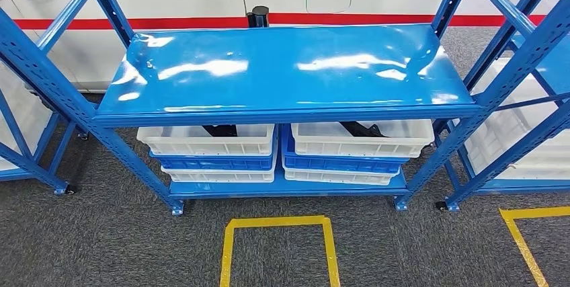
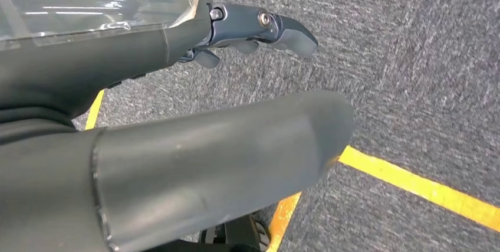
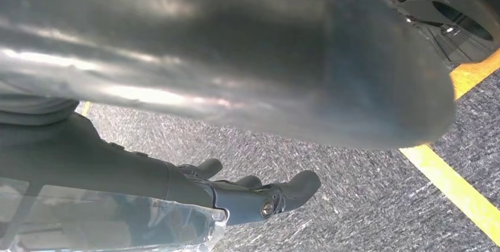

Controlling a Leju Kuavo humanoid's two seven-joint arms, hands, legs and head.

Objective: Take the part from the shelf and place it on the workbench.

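Note:
A blue metal shelf [image 1: 289, 65] stands in front of me, its top board bare and glossy. On its lower level sit two white bins, stacked on blue and white ones. A black part [image 1: 220, 130] lies in the left bin [image 1: 207, 140], and another black part [image 1: 363, 128] lies in the right bin [image 1: 363, 139]; the top board hides most of each. My left hand [image 2: 259, 30] hangs over the grey carpet, fingers apart and holding nothing. My right hand [image 3: 259, 196] also hangs over the carpet, fingers loosely spread and empty.
More blue racks flank the shelf, one at the left [image 1: 27, 119] and one at the right [image 1: 517, 99] holding white bins. A white vehicle body with a red stripe [image 1: 201, 21] stands behind. Yellow floor tape [image 1: 279, 223] marks a box before the shelf.

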